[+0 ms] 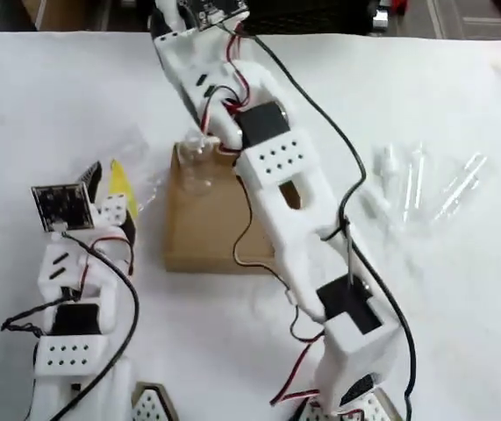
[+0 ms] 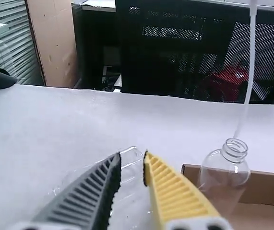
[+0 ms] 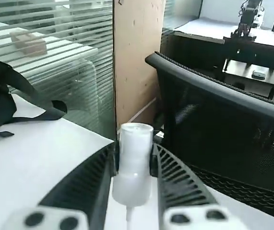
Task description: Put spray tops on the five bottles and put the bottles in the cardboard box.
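Note:
My right gripper (image 3: pixel 134 152) is shut on a white spray top (image 3: pixel 135 163), held high above the table near its far edge (image 1: pixel 173 17). The top's thin white tube (image 2: pixel 248 62) hangs down to the open mouth of a clear bottle (image 2: pixel 225 175). That bottle (image 1: pixel 196 162) stands upright at the far left corner of the flat cardboard box (image 1: pixel 202 237). My left gripper (image 2: pixel 132 160), grey and yellow fingered, hovers left of the box (image 1: pixel 114 186) with a narrow gap between its tips. Crinkled clear plastic (image 2: pixel 131 157) lies on the table just beyond them.
Several clear spray tops with tubes (image 1: pixel 417 180) lie on the white table right of the box. Crinkled clear plastic (image 1: pixel 145 167) lies between my left gripper and the box. The right arm (image 1: pixel 294 202) spans the box. A black mesh chair (image 2: pixel 199 43) stands behind the table.

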